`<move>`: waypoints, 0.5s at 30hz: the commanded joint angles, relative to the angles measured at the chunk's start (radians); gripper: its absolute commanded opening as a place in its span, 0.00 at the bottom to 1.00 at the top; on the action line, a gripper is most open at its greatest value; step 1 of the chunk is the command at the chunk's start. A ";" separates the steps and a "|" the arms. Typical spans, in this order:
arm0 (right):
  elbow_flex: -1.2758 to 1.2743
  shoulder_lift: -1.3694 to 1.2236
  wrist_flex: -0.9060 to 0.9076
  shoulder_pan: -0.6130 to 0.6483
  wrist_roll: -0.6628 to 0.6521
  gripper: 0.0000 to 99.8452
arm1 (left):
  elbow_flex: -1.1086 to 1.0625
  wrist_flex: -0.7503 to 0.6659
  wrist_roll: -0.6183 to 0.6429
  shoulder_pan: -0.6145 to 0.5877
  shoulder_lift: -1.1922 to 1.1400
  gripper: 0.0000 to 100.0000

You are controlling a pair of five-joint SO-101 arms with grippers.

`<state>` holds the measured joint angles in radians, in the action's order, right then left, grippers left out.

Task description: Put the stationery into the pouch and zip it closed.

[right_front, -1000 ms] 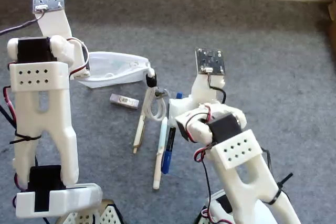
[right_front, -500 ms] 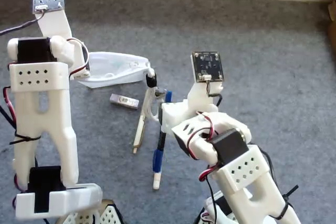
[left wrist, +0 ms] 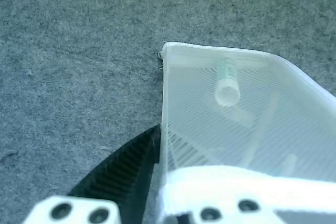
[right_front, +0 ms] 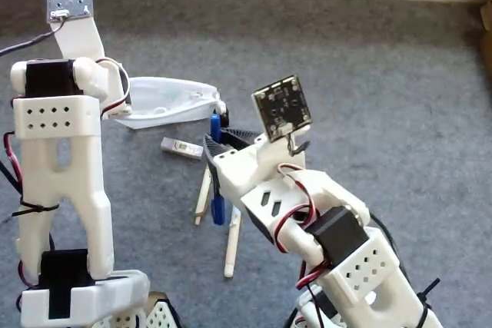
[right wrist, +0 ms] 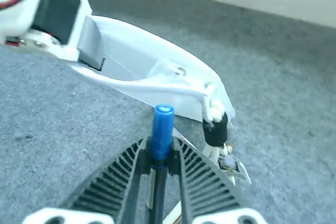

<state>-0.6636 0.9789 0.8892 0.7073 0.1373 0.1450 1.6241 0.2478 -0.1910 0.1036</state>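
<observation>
High view: my left gripper (right_front: 123,107) is clamped on the pouch (right_front: 165,101) at its left end, and the pouch is held up off the carpet (right_front: 400,90). Risk: the mouth looks slim, so the pen could catch the lip or zip pull (right wrist: 215,128) and drag the pouch out of that grip. My right gripper (right wrist: 160,148) is closed on the blue pen (right wrist: 163,121), just near of the mouth. A loose white pen (right_front: 230,247) sits beneath my right arm, and a low sweep would scatter it. There's open room to the right.
</observation>
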 commanded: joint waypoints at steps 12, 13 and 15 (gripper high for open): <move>0.030 0.027 -0.275 0.042 -0.060 0.01 | -0.015 -0.014 0.006 -0.005 0.008 0.01; 0.030 0.027 -0.292 0.042 -0.060 0.01 | -0.015 -0.014 0.006 -0.005 0.008 0.01; 0.030 0.027 -0.328 0.042 -0.060 0.01 | -0.015 -0.014 0.006 -0.005 0.008 0.01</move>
<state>-0.6636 0.9789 0.6467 0.7380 0.0898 0.1450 1.6241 0.2478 -0.1910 0.1051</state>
